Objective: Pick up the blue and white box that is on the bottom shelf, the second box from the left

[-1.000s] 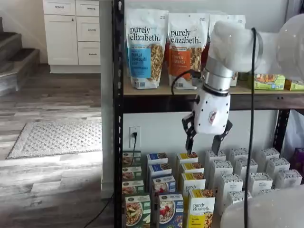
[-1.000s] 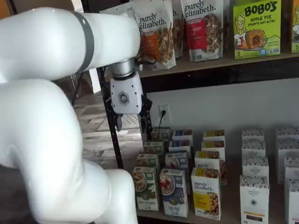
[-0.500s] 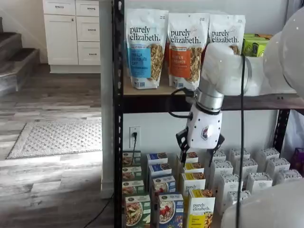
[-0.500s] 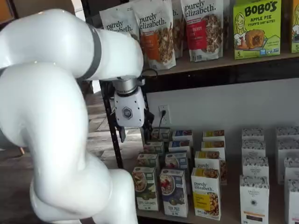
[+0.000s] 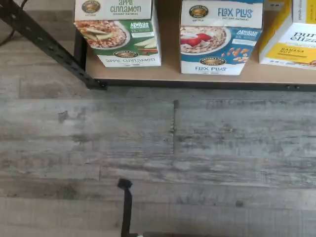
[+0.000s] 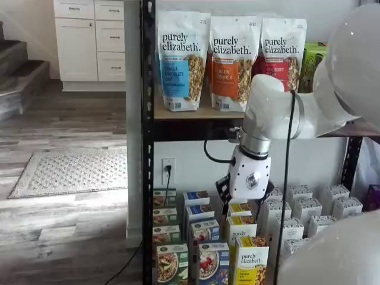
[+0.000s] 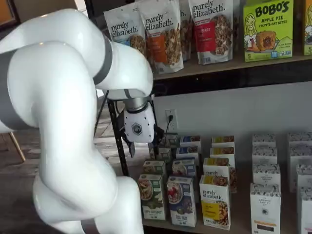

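Observation:
The blue and white box point(image 5: 221, 37) stands at the front of the bottom shelf point(image 5: 170, 75), upright, with a cereal bowl and red berries on its face. Both shelf views show it in the front row point(image 6: 212, 264) point(image 7: 181, 201). My gripper point(image 7: 145, 150) hangs above and in front of that row, over the floor, well clear of the blue and white box. Its two black fingers stand apart with a plain gap, open and with nothing between them. In a shelf view the gripper point(image 6: 242, 205) shows with its white body below the upper shelf board.
A green carton point(image 5: 118, 34) stands left of the blue box and a yellow carton point(image 5: 291, 39) right of it. More rows of cartons stand behind, white cartons point(image 7: 265, 204) farther right. A black rack post point(image 6: 147, 148) borders the left side. Granola pouches point(image 6: 181, 59) fill the upper shelf.
The gripper has come down from just under the upper shelf board toward the bottom-shelf boxes and shifted slightly left. Its fingers have stayed open.

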Action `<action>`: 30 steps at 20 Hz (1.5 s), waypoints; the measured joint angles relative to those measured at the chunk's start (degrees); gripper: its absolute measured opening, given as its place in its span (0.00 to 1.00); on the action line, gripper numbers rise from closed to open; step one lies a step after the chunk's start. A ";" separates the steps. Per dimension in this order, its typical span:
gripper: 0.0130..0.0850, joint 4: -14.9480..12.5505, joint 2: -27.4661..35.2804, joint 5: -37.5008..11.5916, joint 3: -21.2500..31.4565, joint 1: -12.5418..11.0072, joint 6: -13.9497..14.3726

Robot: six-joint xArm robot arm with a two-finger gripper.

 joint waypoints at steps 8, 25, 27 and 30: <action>1.00 -0.50 5.56 -6.04 0.39 0.92 0.80; 1.00 -2.07 21.02 -19.36 -2.29 3.16 3.49; 1.00 -2.14 22.86 -20.82 -2.63 3.08 3.44; 1.00 -2.40 25.06 -22.74 -3.00 2.88 3.40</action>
